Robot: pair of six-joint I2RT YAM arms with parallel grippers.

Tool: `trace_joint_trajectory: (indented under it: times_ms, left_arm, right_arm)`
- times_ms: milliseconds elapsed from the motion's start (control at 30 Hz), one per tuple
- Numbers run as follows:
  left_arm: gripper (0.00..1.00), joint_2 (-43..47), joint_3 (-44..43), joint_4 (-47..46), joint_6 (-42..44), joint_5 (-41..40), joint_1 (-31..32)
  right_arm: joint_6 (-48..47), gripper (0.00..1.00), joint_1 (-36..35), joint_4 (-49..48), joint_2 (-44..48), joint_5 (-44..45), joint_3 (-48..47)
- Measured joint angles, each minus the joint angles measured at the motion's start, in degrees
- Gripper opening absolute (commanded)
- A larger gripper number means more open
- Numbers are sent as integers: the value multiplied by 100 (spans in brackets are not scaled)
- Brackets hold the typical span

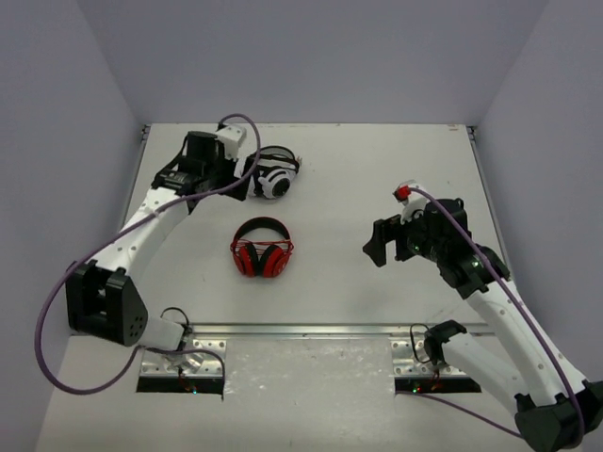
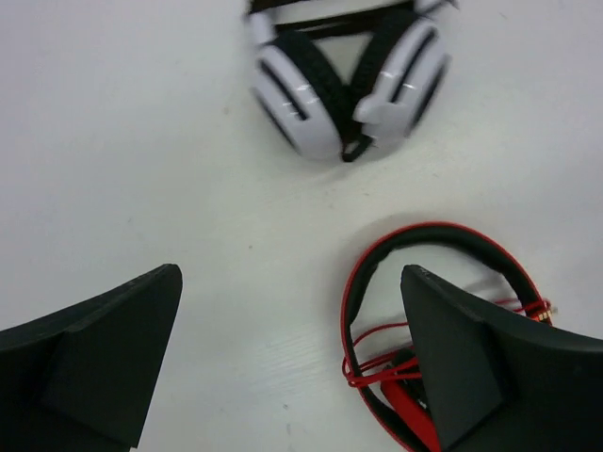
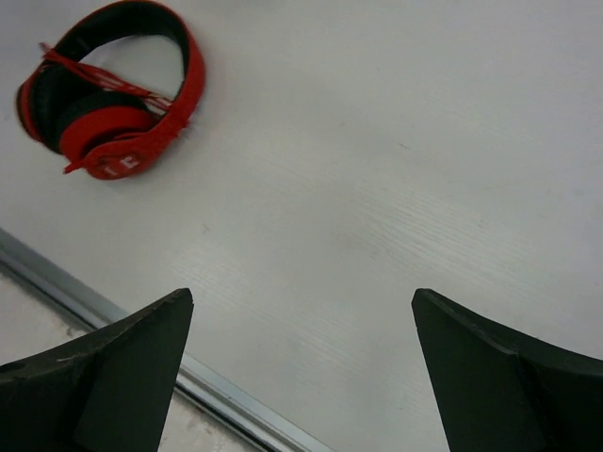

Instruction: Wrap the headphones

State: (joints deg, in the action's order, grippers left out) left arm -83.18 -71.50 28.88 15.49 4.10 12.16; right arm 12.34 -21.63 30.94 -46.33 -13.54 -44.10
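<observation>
The surface [image 1: 377, 188] is a white, faintly grained board. Plain pale lilac walls [image 1: 311, 56] close it in at 9, 12 and 3 o'clock. A metal rail [image 1: 311, 330] runs along its edge at 6 o'clock, where the two arms are bolted.

Two sets of headphones lie on it. The red headphones [image 1: 262, 254] lie flat, just toward 8 o'clock from the middle of the surface, headband arching toward 12 o'clock. Their thin red cable [image 3: 104, 80] is strung in several strands across the gap under the band. The white-and-black headphones [image 1: 276, 176] lie at 12 o'clock from the red pair, near but not touching.

There are two pincers. The left pincer [image 2: 290, 282] hangs beside the white-and-black set, at its 9 o'clock, with fingers spread wide and nothing between them. The right pincer [image 3: 301, 301] hangs at 3 o'clock from the red headphones, well apart from them, its fingers also spread wide over bare board.
</observation>
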Motion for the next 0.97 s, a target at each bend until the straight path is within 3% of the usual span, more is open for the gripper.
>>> trace_joint_trajectory:
  times_ms: [100, 233, 467, 967]
  left_arm:
    - [100, 905, 708, -142, -1370, -1453, -24]
    - [100, 2680, 1738, -48, -2376, -2706, -101]
    - [100, 5014, 2723, -304, -2931, -3654, -101]
    - [100, 5545, 3158, -339, -3062, -3698, -101]
  right_arm:
    - [240, 99, 0, 295, 59, 929, -103]
    - [485, 99, 2, 804, 146, 1891, -437]
    - [498, 99, 0, 1502, 857, 2981, -570]
    - [439, 99, 0, 2085, 1416, 3582, -605]
